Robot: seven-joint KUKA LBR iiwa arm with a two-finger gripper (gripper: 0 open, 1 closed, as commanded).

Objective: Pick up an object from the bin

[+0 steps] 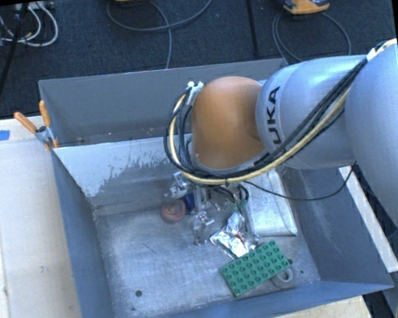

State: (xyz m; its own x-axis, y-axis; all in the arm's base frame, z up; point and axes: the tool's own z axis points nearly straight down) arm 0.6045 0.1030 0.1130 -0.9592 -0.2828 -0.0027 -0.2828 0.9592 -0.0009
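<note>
I am hanging my gripper low over the middle of the grey metal bin, under my orange wrist cover, and I cannot tell whether it is set wide or narrow, or whether it is gripping anything. Just beside it, on the side of the bin's left wall, a small reddish-brown round piece is lying on the floor, and I am judging that the nearest pick. It is looking light and hard, and being round it is likely to roll or squirt out, so I am thinking of closing squarely across its widest part. On the other side, towards the near right corner, a crumpled silver foil wrapper is sitting close. It looks soft, featherlight and easy to snag by accident. Touching it, a flat green studded plastic plate is lying by the near wall, with a small grey loop at its right end. A flat white pad is resting towards the right wall. The floor to the left is lying bare.
</note>
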